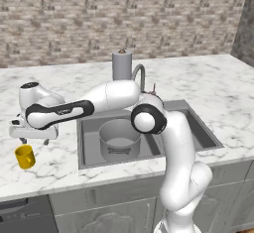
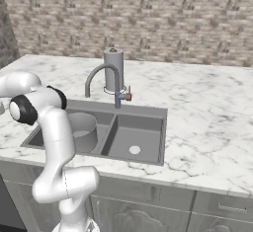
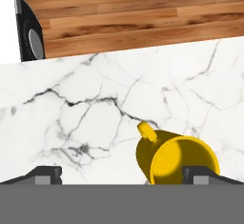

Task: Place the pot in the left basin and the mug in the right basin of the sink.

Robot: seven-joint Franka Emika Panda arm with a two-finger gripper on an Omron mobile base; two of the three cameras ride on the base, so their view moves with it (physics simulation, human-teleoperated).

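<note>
The grey metal pot [image 1: 119,139] [image 2: 81,130] stands in the sink's larger left basin [image 1: 89,143]. The narrower right basin [image 2: 134,139] [image 1: 200,128] holds nothing but its pale drain. Left of the sink, the yellow mug [image 1: 25,156] [image 3: 176,158] sits upright on the marble counter near the front edge. My gripper [image 1: 33,141] [image 3: 125,175] hangs just above it, open, with nothing between its fingers. In the hand view the mug lies off-centre, close to the right fingertip [image 3: 205,174], and its handle [image 3: 147,131] points away from the fingertips.
A curved grey faucet [image 1: 139,73] [image 2: 101,73] and a tall grey paper-towel roll [image 1: 122,64] [image 2: 113,70] stand behind the sink. The counter's front edge [image 3: 119,51] runs just beyond the mug, with wood floor below. A brick wall backs the counter.
</note>
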